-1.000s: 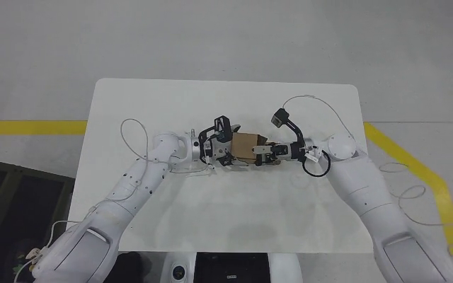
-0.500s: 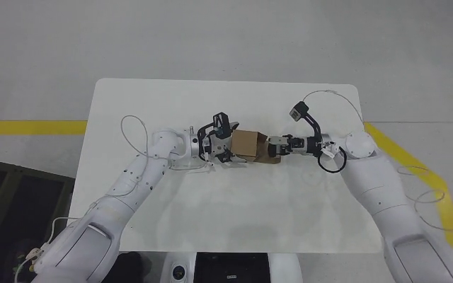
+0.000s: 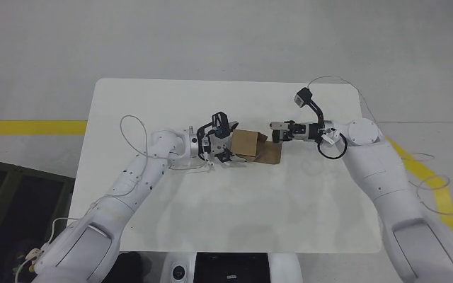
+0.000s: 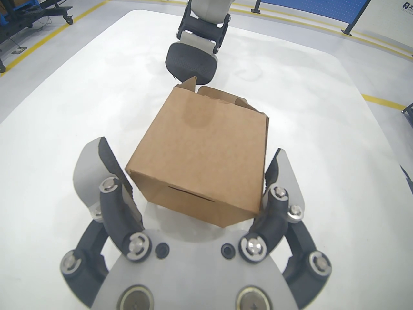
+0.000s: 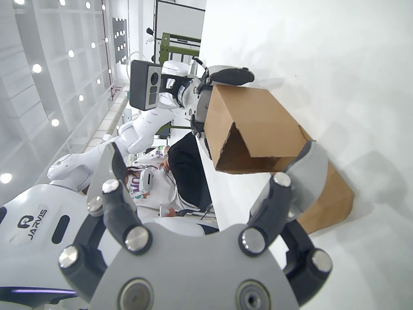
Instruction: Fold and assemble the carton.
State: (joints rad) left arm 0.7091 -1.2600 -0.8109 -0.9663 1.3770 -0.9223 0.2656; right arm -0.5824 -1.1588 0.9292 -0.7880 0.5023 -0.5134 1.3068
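- So, the carton (image 3: 246, 145) lay on its side mid-frame in the top view, on the white table (image 3: 141, 106).
- Left gripper (image 3: 226, 146) straddled the carton's left end, one finger on each side.
- Right gripper (image 3: 274, 134) sat at the open right end, fingers spread wide, one finger (image 5: 303, 169) just beside the loose flap (image 5: 332, 195).
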